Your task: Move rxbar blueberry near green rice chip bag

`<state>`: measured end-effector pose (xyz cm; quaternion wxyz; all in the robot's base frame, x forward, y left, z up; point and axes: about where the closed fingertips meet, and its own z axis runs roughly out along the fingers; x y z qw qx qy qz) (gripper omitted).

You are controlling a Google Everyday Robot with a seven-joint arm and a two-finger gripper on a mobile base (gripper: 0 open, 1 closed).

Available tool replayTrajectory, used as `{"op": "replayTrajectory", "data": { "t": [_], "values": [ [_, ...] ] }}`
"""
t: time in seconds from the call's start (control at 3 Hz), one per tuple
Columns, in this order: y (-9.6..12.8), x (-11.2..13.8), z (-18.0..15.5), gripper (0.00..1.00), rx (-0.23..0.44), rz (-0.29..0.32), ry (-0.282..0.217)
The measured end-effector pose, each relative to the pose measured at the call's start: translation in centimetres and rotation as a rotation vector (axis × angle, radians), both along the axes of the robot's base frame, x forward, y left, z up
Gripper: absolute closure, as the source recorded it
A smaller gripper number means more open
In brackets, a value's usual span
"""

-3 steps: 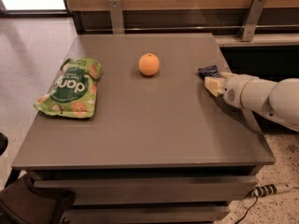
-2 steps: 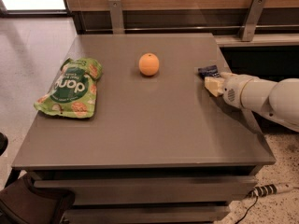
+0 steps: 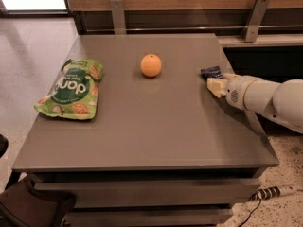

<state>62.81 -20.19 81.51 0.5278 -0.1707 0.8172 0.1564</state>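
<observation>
Almost nothing has changed over the last second. The green rice chip bag [image 3: 71, 90] lies flat by the left edge of the desk [image 3: 156, 131], about halfway back, just as it did before. Its dark green centre panel carries big white letters, turned upside down, that read "dan" plus a further letter, probably "dang". The smaller print under them is too fine to read, and round tan chips are pictured around the panel.

The orange [image 3: 151, 65] sits in the middle of the rear half and has not moved. It is well apart from both the bag and the bar.

The rxbar blueberry [image 3: 211, 72] is by the right edge, in the rear half, where it was a second ago. Its pale lettering cannot be read.

The tool [image 3: 215, 85] is right at the bar's near side and seems to touch it. It is shut, but I cannot tell whether it is empty or pinching the wrapper. The white arm [image 3: 270, 96] reaches in over the right edge and has shifted barely, if at all.

My reading is that the grasp is only being settled. The carry across the desk toward the left edge has not begun, and the orange lies close to the straight line.
</observation>
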Motion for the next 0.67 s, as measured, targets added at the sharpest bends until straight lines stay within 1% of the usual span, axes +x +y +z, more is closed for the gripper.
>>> {"op": "replayTrajectory", "data": {
  "t": [0.67],
  "values": [
    [0.00, 0.00, 0.01, 1.00, 0.000, 0.000, 0.000]
  ]
}}
